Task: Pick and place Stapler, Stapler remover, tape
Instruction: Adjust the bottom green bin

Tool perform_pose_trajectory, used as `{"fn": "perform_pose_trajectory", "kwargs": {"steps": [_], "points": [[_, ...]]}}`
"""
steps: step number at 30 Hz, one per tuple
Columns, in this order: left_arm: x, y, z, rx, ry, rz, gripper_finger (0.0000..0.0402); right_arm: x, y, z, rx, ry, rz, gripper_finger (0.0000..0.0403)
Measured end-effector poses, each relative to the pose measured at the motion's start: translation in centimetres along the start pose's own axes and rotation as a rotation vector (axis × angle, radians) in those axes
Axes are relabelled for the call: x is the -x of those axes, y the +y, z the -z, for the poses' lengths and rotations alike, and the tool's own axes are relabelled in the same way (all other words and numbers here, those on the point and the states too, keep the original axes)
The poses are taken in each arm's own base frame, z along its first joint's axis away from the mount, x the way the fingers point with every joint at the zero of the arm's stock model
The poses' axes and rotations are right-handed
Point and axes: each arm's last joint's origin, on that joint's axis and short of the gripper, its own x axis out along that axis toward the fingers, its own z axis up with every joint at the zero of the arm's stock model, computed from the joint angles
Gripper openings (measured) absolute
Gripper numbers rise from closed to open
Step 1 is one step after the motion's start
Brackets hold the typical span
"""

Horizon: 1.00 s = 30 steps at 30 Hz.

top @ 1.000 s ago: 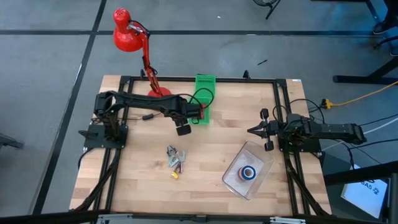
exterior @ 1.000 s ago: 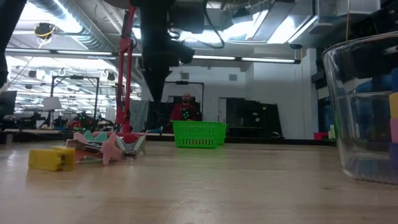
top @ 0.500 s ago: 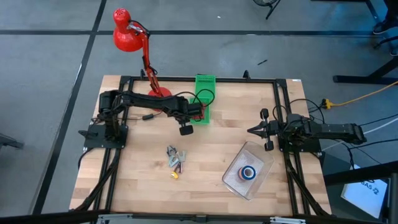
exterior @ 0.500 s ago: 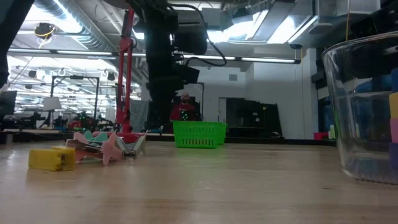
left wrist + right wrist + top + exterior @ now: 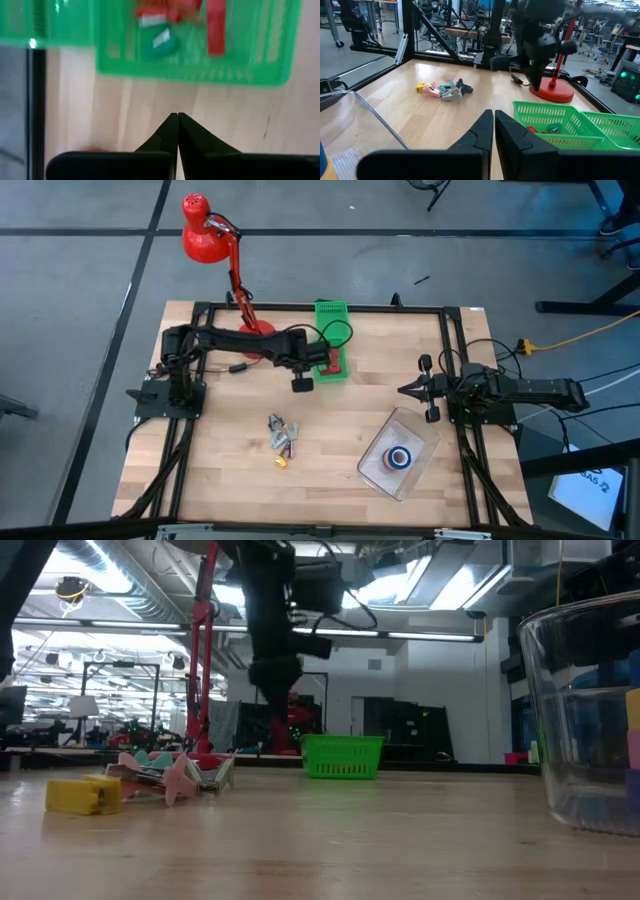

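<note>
A green basket [image 5: 331, 340] stands at the table's far middle, with red and green pieces [image 5: 167, 20] and a long red thing [image 5: 215, 27] in it. My left gripper [image 5: 300, 384] hovers shut just short of the basket's near end, holding nothing. A small pile of claw-shaped stapler removers [image 5: 281, 435] and a yellow piece [image 5: 84, 794] lies on the wood near the middle. A blue tape roll [image 5: 400, 457] rests inside a clear container [image 5: 385, 470]. My right gripper [image 5: 404, 390] waits shut at the table's right side.
A red desk lamp [image 5: 205, 235] stands on its base [image 5: 552, 90] left of the basket. Black frame rails [image 5: 320, 307] run around the table. Bare wood lies between the pile and the basket. A person [image 5: 292, 720] shows in the room beyond the table.
My left gripper has moved a little toward the table's right and far edges, alongside the basket's near end. The basket has shifted slightly toward the table's right.
</note>
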Motion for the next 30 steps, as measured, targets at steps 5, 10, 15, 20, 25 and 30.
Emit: {"fn": "perform_pose_trajectory", "kwargs": {"steps": [5,10,15,20,25,30], "points": [[0.8,0.2,-1.6,0.007,-0.13,0.058,0.0002,0.0,0.0,0.0,0.0,0.0,0.0,0.0021],[1.6,0.4,-1.3,-0.022,-0.059,0.071,0.0001,0.0,0.0,0.0,0.0,0.0,0.0,0.0021],[1.0,0.4,-0.7,-0.01,0.027,0.16,0.0001,0.0,0.0,0.0,0.0,0.0,0.0,0.0021],[-2.1,-0.3,-1.1,0.002,0.07,0.235,0.0002,0.0,0.0,0.0,0.0,0.0,0.0,0.0021],[-4.2,-0.9,-1.1,0.027,0.114,0.211,0.0001,0.0,0.0,0.0,0.0,0.0,0.0,0.0021],[-4.4,-1.3,-2.6,-0.011,-0.036,0.206,0.0002,0.0,0.0,0.0,0.0,0.0,-0.001,0.0021]]}}
